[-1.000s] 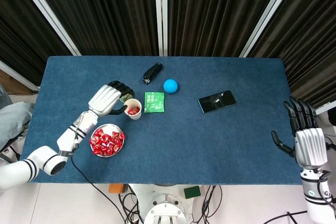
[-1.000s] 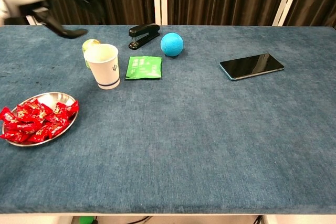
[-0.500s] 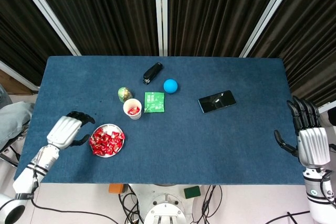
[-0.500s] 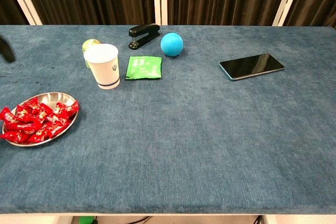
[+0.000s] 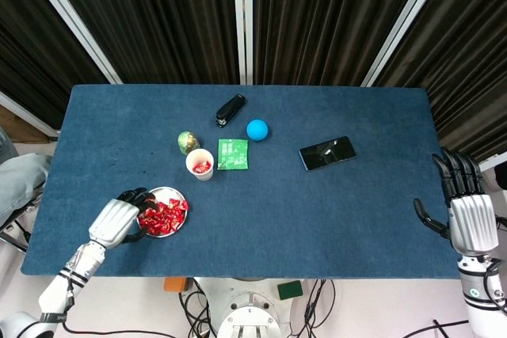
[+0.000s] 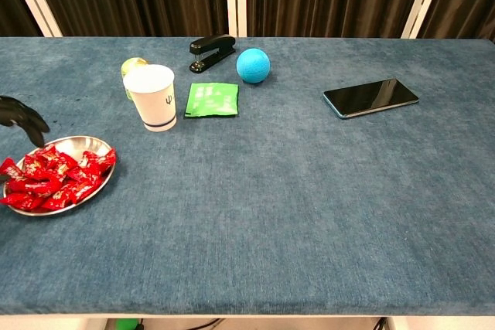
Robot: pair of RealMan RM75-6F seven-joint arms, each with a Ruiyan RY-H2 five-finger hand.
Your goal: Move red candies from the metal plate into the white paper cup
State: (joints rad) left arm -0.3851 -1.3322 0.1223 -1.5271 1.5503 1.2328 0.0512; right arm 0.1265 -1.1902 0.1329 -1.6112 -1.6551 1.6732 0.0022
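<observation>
Red candies (image 5: 162, 215) now lie under the left hand (image 5: 120, 222), returned from the cup, fingers curled, grasp unclear.

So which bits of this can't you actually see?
- Left hand, head view: its own back hides whether the fingers hold a red candy; chest view's left edge cuts it.
- White paper cup, chest view: the wall hides its contents.
- Right hand: outside the chest view.
</observation>
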